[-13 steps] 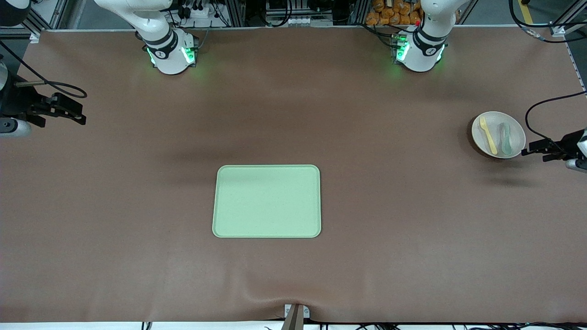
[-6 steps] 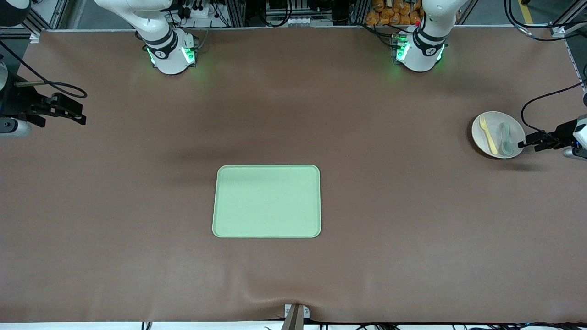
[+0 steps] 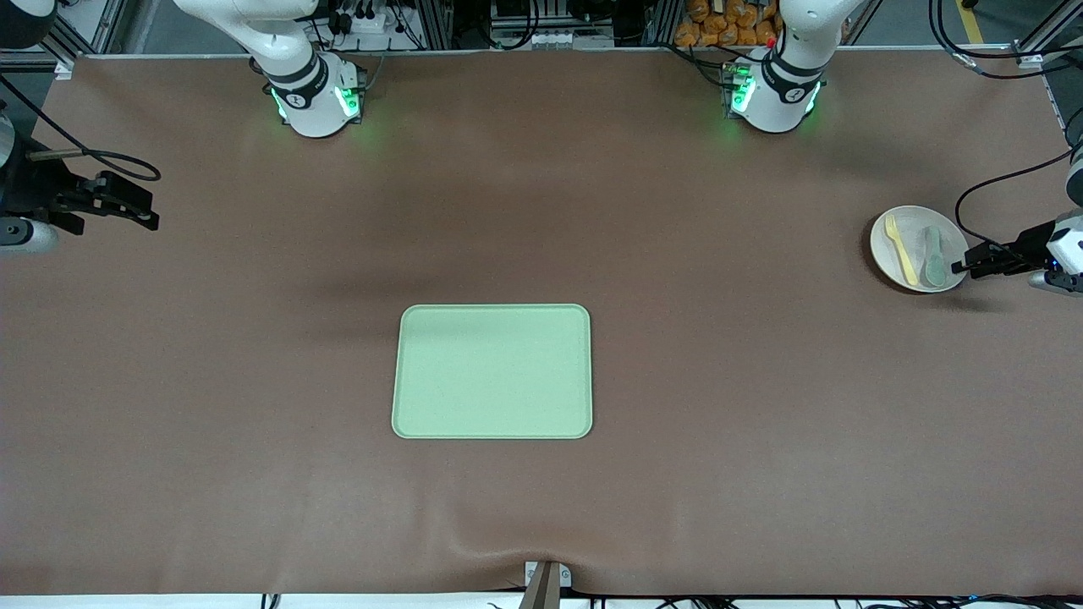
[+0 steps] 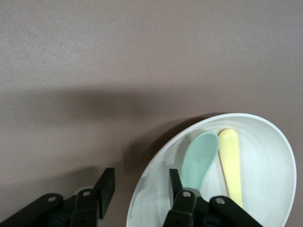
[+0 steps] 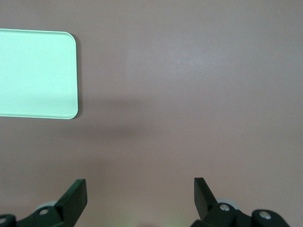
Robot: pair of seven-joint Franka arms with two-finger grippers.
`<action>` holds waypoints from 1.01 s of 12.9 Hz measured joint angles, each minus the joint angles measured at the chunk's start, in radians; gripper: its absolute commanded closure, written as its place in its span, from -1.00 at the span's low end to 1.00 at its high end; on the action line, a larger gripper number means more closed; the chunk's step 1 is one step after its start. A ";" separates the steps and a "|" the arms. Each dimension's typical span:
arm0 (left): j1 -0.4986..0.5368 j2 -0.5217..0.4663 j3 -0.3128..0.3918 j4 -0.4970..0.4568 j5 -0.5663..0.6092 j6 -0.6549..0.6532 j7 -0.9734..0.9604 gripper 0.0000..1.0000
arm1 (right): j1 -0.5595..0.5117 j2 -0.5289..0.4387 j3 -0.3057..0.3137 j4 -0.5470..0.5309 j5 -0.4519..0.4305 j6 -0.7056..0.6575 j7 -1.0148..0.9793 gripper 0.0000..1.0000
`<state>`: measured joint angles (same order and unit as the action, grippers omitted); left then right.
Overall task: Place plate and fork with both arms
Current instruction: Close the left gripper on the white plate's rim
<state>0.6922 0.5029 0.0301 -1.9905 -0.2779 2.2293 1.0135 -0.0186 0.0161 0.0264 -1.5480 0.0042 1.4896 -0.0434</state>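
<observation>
At the left arm's end of the table, the front view shows the plate point(image 3: 919, 248) holding the fork point(image 3: 900, 250) and a grey-green spoon point(image 3: 934, 257) — the left gripper point(image 3: 967, 264) at its rim. The right gripper point(image 3: 140, 211) waits over the right arm's end. In the left wrist view, the fingers point(image 4: 175, 181) straddle the rim, not yet clamped. In the right wrist view — jaws wide apart, green tray point(image 5: 37, 74) ahead.

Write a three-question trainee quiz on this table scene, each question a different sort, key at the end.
1. True or false: the fork lies on the green tray.
2. The left pincer straddles: A) the plate rim B) the tray C) nothing.
3. Fill in: beside the fork lies a grey-green ____.
Key: 1 false, it lies in the plate; 2 A, one finger inside, one outside; 3 spoon. The right pincer waits open over bare table.
</observation>
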 measured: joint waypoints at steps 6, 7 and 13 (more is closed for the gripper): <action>0.028 0.017 0.000 -0.003 0.000 -0.014 0.024 0.41 | 0.000 0.000 0.000 -0.001 0.000 0.000 0.000 -1.00; 0.030 0.021 0.000 -0.003 0.000 -0.015 0.024 0.56 | 0.000 0.000 0.000 -0.001 0.000 0.000 0.000 -1.00; 0.030 0.021 -0.003 0.012 0.000 -0.037 0.026 1.00 | 0.000 0.000 0.000 -0.002 0.000 0.000 0.000 -1.00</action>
<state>0.7225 0.5240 0.0270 -1.9784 -0.2779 2.1928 1.0400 -0.0186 0.0161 0.0264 -1.5502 0.0042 1.4896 -0.0434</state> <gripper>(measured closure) 0.903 0.000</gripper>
